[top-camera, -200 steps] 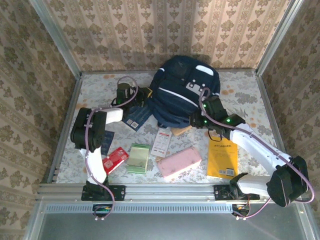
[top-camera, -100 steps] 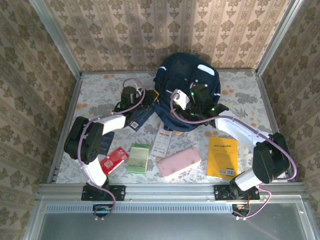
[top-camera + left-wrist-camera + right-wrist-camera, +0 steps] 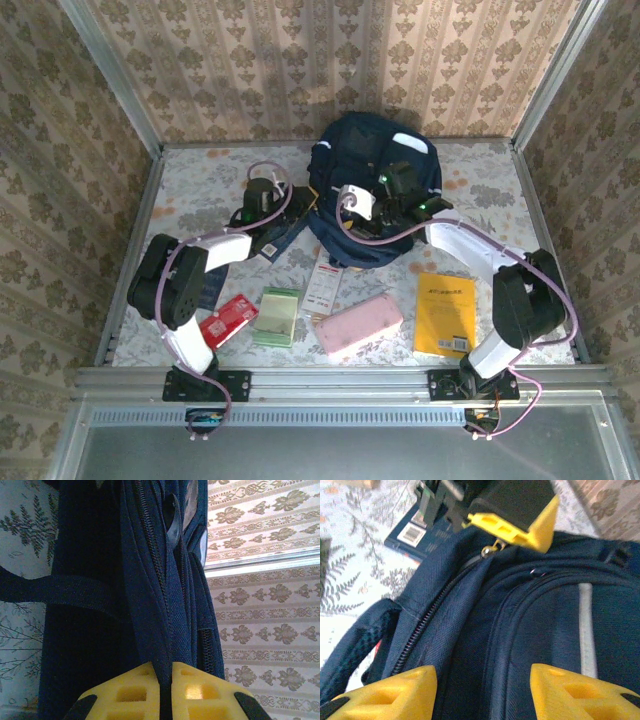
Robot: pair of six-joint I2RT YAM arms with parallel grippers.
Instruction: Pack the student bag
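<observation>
The student bag point(image 3: 375, 190), dark navy with a white stripe, lies at the back middle of the table. My left gripper point(image 3: 298, 197) is at the bag's left edge. In the left wrist view its yellow fingers point(image 3: 135, 692) are shut on a strip of the bag's fabric point(image 3: 165, 645) beside a zipper. My right gripper point(image 3: 385, 195) hovers over the top of the bag. Its yellow fingertips point(image 3: 395, 695) stand apart above the fabric point(image 3: 485, 645) with nothing between them. The right wrist view also has the left gripper's yellow fingers point(image 3: 520, 522) by the zipper pull point(image 3: 487, 551).
In front of the bag lie a pink case point(image 3: 358, 325), a yellow book point(image 3: 445, 315), a green notebook point(image 3: 277, 316), a red pack point(image 3: 230, 320) and a white leaflet point(image 3: 323, 285). A dark blue booklet point(image 3: 272, 238) lies under the left arm. Metal rails and walls enclose the table.
My right arm has swung from the bag's front right edge up over the bag, and its jaws have widened. The left gripper has kept its hold and shifted slightly toward the front.
</observation>
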